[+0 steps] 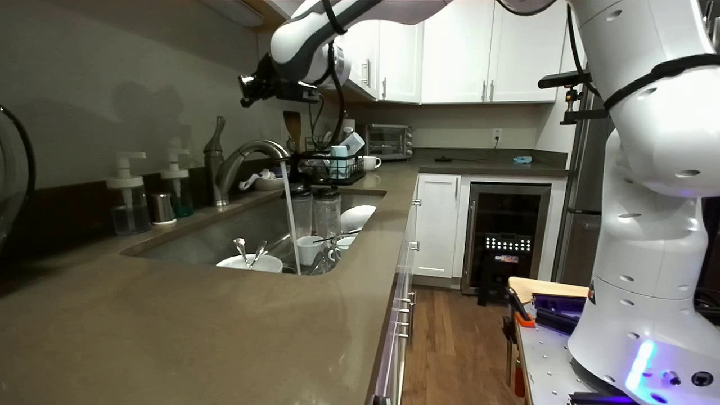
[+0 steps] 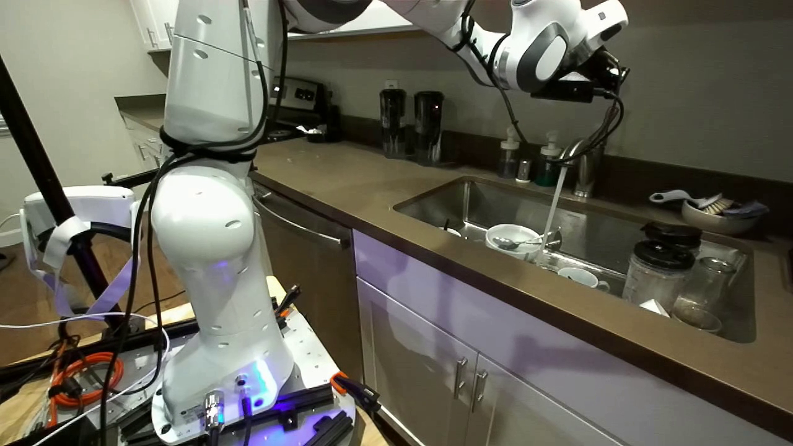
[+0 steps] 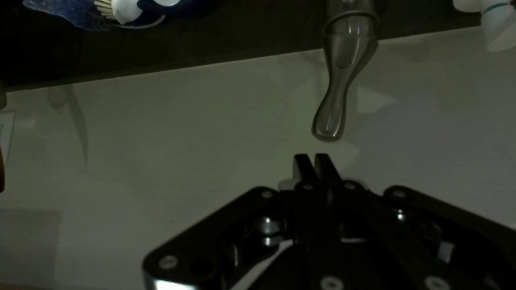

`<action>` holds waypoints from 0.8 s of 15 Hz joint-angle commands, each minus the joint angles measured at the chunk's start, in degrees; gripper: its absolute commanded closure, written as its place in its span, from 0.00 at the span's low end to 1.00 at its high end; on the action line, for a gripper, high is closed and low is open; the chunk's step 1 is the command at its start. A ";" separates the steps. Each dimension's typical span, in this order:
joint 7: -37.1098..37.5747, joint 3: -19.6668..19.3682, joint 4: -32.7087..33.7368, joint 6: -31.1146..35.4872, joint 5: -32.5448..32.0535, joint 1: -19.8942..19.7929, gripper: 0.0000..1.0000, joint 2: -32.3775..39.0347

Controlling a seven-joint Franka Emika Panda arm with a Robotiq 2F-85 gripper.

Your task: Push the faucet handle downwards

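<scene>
The faucet handle (image 1: 217, 136) is a slim grey-metal lever. It points upward from the top of the steel faucet (image 1: 224, 174) in an exterior view. Water runs from the spout into the sink. In the wrist view, which stands upside down, the handle (image 3: 332, 104) hangs just above my fingertips in the picture, with a gap between them. My gripper (image 3: 313, 159) is shut and empty, its two fingertips close together. In an exterior view my gripper (image 1: 243, 91) is higher than the handle and apart from it. In an exterior view, the cables and faucet (image 2: 588, 170) partly overlap, and the handle is partly hidden.
The sink (image 2: 477, 195) holds bowls, mugs and jars. Soap dispensers (image 1: 128, 197) and a steel cup (image 1: 163, 209) stand beside the faucet. A bowl with brushes (image 2: 712, 217) stands on the other side. A dish rack (image 1: 346, 169) is behind the sink. The wall (image 3: 181, 153) is close behind the faucet.
</scene>
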 commanded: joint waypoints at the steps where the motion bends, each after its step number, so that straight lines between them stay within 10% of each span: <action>1: 0.31 -0.40 3.79 -2.38 -2.39 0.24 0.96 1.50; 12: -0.04 1.35 12.89 -3.96 -3.67 0.86 0.95 8.33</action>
